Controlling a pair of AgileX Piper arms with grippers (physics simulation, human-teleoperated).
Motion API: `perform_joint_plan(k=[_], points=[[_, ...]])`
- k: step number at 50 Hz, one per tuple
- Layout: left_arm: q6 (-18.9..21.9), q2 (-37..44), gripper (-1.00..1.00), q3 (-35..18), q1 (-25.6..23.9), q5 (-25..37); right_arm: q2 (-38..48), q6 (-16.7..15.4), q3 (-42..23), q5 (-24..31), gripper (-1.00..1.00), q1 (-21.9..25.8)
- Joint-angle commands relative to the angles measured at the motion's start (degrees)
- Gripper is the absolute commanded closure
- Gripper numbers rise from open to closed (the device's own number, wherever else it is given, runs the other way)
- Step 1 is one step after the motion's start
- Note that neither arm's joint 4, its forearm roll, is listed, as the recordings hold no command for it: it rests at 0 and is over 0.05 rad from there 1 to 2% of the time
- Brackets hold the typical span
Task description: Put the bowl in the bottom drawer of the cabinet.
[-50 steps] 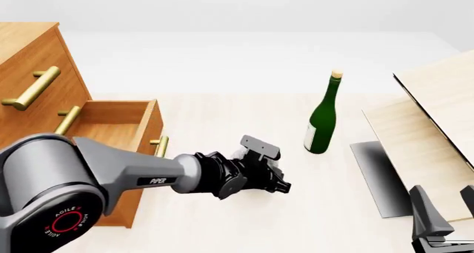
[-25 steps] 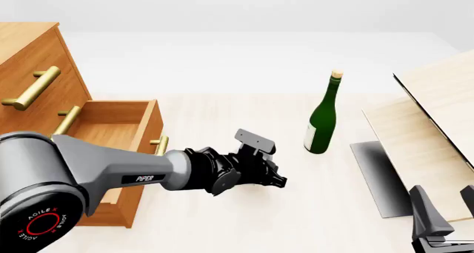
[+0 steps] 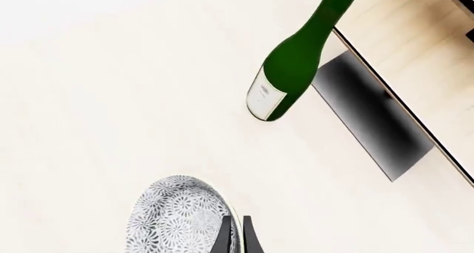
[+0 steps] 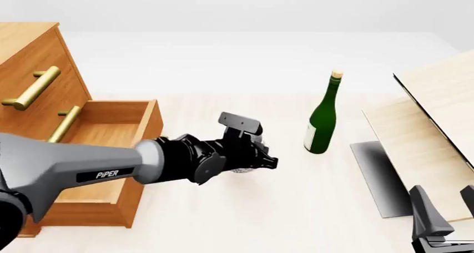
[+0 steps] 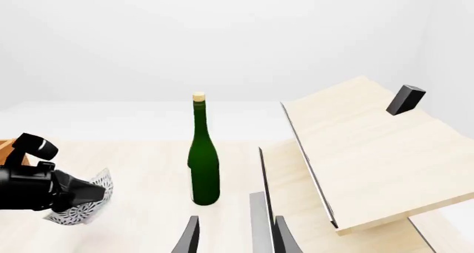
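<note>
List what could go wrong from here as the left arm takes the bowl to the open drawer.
1. The left gripper pinches only the bowl's rim, and the bowl hangs tilted, so it may slip or swing out.
2. The bottom drawer has a raised front wall; carried too low, the bowl could hit that or its handle.
3. The bottle stands close by; a wide swing could topple it.

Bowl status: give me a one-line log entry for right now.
left gripper: shut on bowl | bowl: lifted, tilted, beside open bottom drawer | right gripper: open, idle
</note>
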Motion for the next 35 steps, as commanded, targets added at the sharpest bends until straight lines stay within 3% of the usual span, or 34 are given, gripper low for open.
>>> perform_joint_plan(k=[1, 35], points=[[0.5, -3.4, 1.0, 1.1, 0.4, -0.3, 0.0, 0.0, 0.0, 0.0, -1.0, 0.0], [2.9, -16.8, 1.0, 5.9, 4.2, 1.1, 0.0, 0.0, 0.0, 0.0, -1.0, 0.0]])
